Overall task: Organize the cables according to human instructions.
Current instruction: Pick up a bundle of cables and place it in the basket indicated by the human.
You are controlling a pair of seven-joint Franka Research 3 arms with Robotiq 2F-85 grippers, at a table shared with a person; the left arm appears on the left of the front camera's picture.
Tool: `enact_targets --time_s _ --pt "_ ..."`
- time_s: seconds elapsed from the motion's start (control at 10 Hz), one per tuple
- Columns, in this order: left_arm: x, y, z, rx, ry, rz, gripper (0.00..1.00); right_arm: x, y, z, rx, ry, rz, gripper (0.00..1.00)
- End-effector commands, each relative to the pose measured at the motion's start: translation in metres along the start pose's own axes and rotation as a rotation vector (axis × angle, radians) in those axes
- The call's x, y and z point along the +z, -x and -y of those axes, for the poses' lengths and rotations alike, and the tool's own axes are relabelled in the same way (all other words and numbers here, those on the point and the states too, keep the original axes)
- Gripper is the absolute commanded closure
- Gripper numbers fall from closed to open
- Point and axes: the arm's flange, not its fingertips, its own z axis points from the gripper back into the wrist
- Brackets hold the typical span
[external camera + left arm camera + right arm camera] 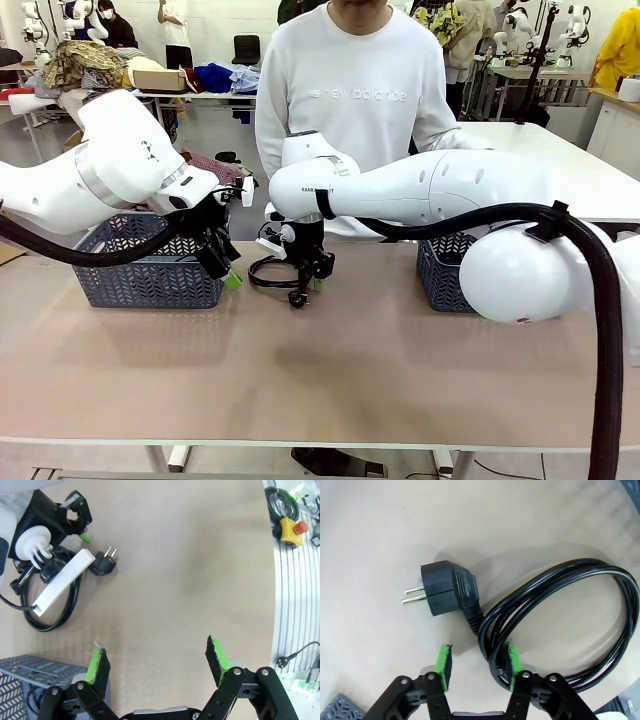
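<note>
Looking down, you see 1 cable [555, 620] coiled on the table [350, 370] between 2 baskets [150, 262]; right gripper [477, 667] half-spread beside its plug [447, 590], left gripper [157, 662] spread wide, gripping nothing.

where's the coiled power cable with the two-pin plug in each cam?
Front view: the coiled power cable lies mid-table, just left of the right gripper, between the left basket and the right basket.
Left wrist view: upper left, partly under the right arm's wrist; plug beside it.
Right wrist view: centre to right, plug centre-left.
Shared landmark: the two-pin plug.
</note>
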Motion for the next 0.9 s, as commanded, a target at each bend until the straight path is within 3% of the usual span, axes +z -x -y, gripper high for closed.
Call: enact_targets --time_s 0.0,0.1,0.2,0.8 --pt "0.0014 0.0005 -0.001 0.001 -0.001 0.001 0.0 0.0073 -0.0003 0.0157 0.0 -0.011 0.01 0.77" --pt "0.0014 0.0005 -0.001 0.001 -0.001 0.001 0.0 0.0077 -0.0001 0.0154 0.001 -0.01 0.012 0.8" --pt "0.0014 0.0005 -0.001 0.001 -0.001 0.001 0.0 0.0074 0.0001 0.0154 0.0 -0.015 0.017 0.97" --pt "0.0014 0.0005 -0.001 0.001 -0.001 0.001 0.0 0.0118 0.0003 0.0116 -0.016 -0.008 0.034 1.0"
